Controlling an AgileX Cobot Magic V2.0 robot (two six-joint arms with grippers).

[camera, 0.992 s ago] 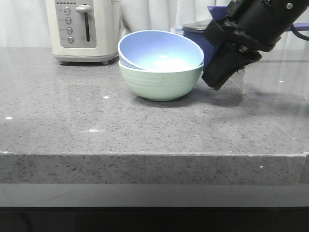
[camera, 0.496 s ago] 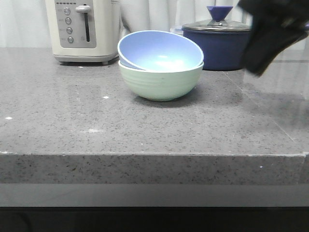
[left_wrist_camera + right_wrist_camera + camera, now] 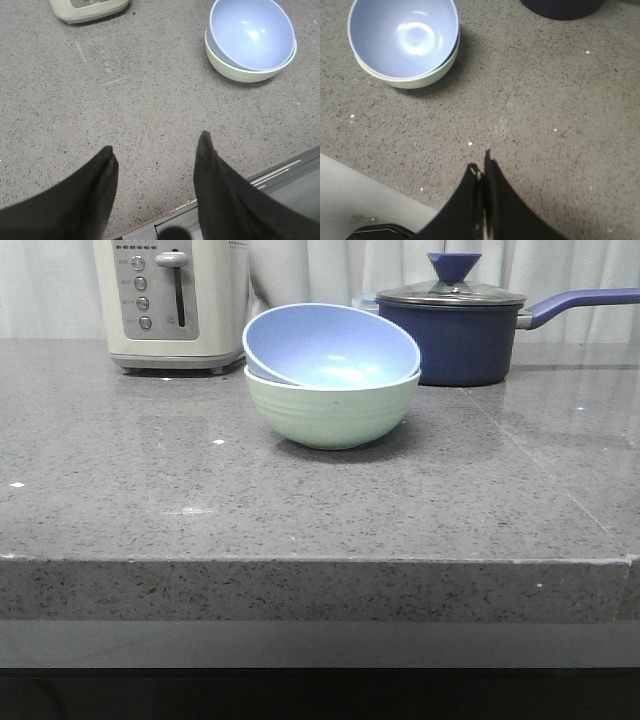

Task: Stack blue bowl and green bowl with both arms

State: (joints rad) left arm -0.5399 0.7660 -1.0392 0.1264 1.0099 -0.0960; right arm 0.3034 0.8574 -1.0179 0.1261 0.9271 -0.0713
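While the blue bowl (image 3: pixel 330 345) sits tilted in the green bowl (image 3: pixel 332 412), left tool (image 3: pixel 156 150) gapes, right tool (image 3: pixel 481 172) pinched, both apart.

We see bright, even light from above. Glare spots shine inside the blue bowl (image 3: pixel 335 348); soft shadow pools beside the green bowl (image 3: pixel 330 412) on the bench (image 3: pixel 200 500). Everything is sharp, without blur.

Blue bowl (image 3: pixel 330 345) nested tilted in green bowl (image 3: pixel 332 410), mid-bench (image 3: pixel 300 510). Toaster (image 3: pixel 172 302) behind, to the left. Lidded saucepan (image 3: pixel 452 330) behind, to the right, near the bowls.
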